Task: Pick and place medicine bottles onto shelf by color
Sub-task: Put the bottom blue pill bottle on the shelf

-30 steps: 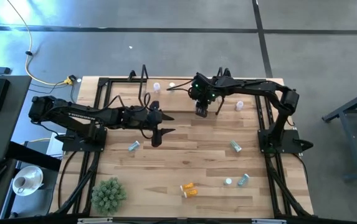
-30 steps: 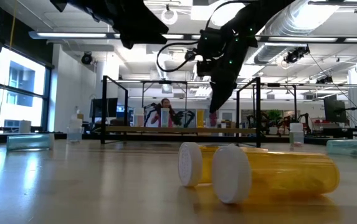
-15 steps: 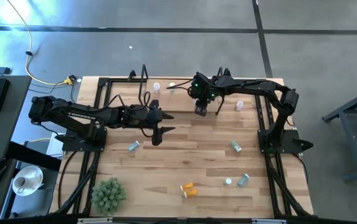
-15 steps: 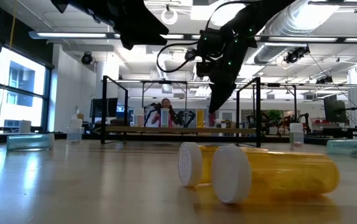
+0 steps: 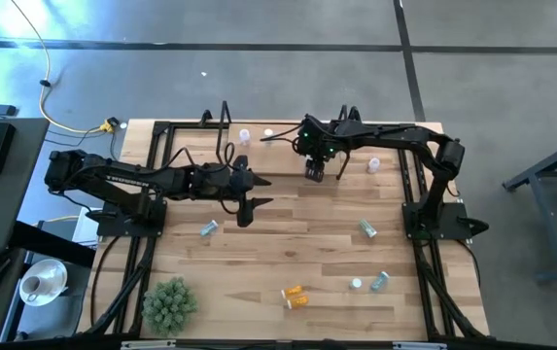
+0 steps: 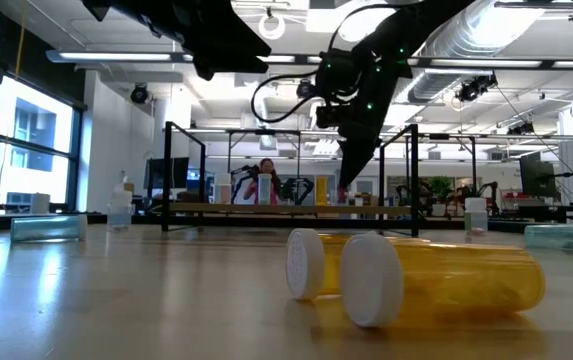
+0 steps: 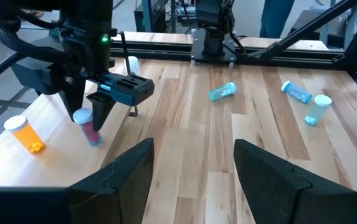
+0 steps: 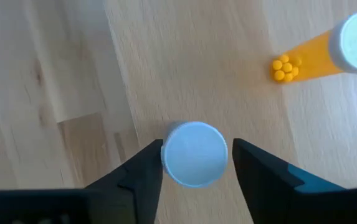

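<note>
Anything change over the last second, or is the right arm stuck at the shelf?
The right claw has spread its fingers off the purple bottle, which now stands upright on the shelf between them; a gap shows only on the right side of its white cap. That arm has barely shifted. The left claw hangs open over mid-table as before, and the orange bottle beside the purple one and the bottles on the table have not moved.

Overhead camera stares down at a slant, taking in the whole bench and both arms. The low camera sits at bench-top level, close behind two lying orange bottles, facing the room toward twelve o'clock. The left wrist camera looks across the boards at the right gripper. The right wrist camera points straight down, very near, onto a white cap; both wrist views share that bottle.
</note>
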Controlling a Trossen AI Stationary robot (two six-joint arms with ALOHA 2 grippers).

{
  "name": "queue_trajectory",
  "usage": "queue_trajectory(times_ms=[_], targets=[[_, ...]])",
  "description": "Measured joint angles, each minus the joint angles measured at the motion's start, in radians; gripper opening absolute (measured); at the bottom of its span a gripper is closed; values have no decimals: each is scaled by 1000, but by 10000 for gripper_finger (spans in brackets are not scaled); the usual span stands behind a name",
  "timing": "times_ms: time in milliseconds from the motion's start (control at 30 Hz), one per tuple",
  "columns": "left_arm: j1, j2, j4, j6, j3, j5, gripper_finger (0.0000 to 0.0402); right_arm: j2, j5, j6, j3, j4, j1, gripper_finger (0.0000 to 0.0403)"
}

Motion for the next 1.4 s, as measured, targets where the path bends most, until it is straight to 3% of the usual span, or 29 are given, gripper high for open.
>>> queue_trajectory(times_ms=[700,1167,1400], targets=[[0,0,-6,0,0,0,209,-2,-15,-3,1,17,1,195],[0,0,-7,0,0,0,209,-3,-30,-112,2,58,3,195],[0,0,-17,1,0,0,209,-3,-30,-96,95,-19,11,195]])
